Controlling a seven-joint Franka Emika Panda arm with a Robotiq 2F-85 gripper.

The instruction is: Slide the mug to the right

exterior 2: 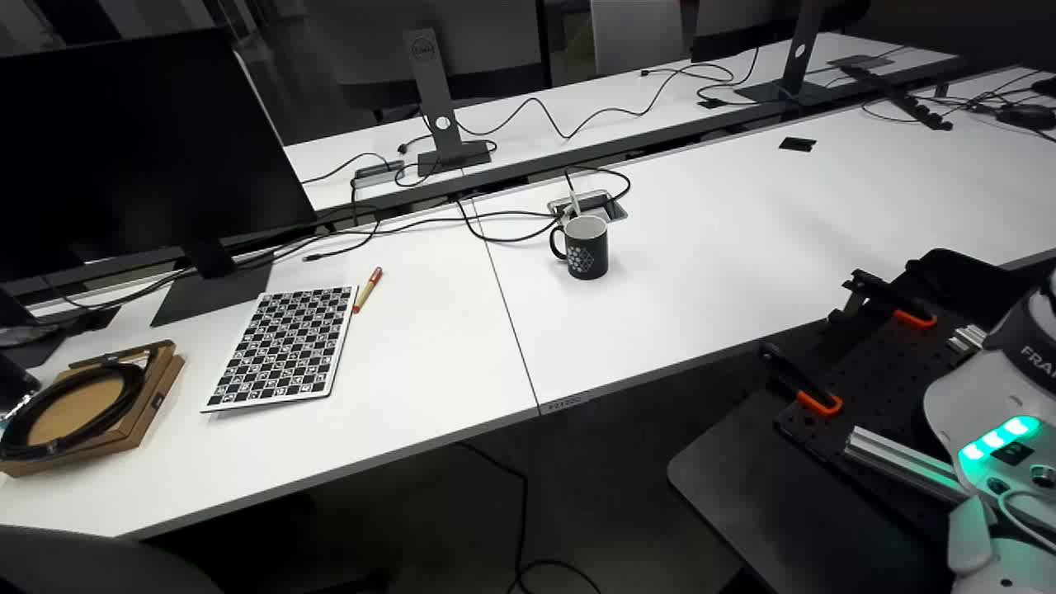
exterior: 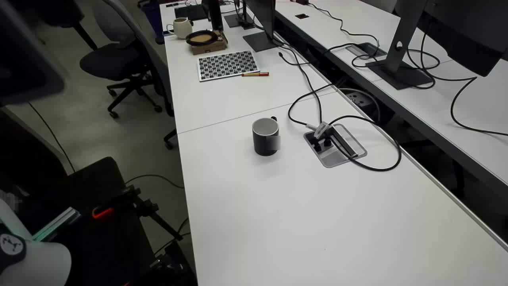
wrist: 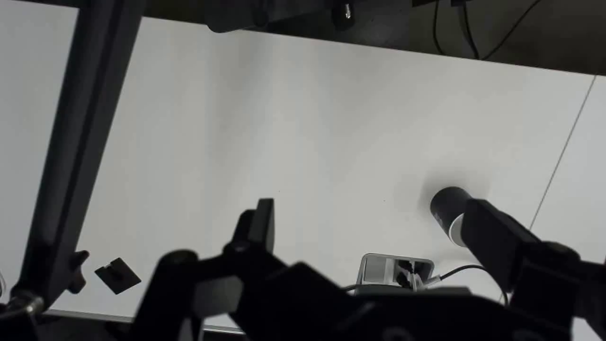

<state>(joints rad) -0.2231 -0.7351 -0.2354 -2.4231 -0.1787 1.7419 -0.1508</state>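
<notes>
The mug [exterior: 260, 143] is dark grey-black with a paler inside. It stands upright on the white table [exterior: 254, 214]. In an exterior view the mug [exterior 2: 584, 257] shows its loop handle and a pale hexagon pattern. In the wrist view the mug [wrist: 448, 204] lies partly behind the right-hand finger, which hides part of its rim and its handle. My gripper [wrist: 370, 204] is open, with its fingers wide apart and nothing between them. It appears to be above the table, apart from the mug. The gripper cannot be made out for certain in the exterior views.
A socket box [exterior: 333, 159] with black cables [exterior: 381, 170] is close to the mug. A checkered board [exterior 2: 285, 346], a marker [exterior 2: 368, 290] and a cardboard box [exterior 2: 140, 412] with a coiled cable lie further along the table. A dark bar [wrist: 80, 142] crosses the wrist view's left side.
</notes>
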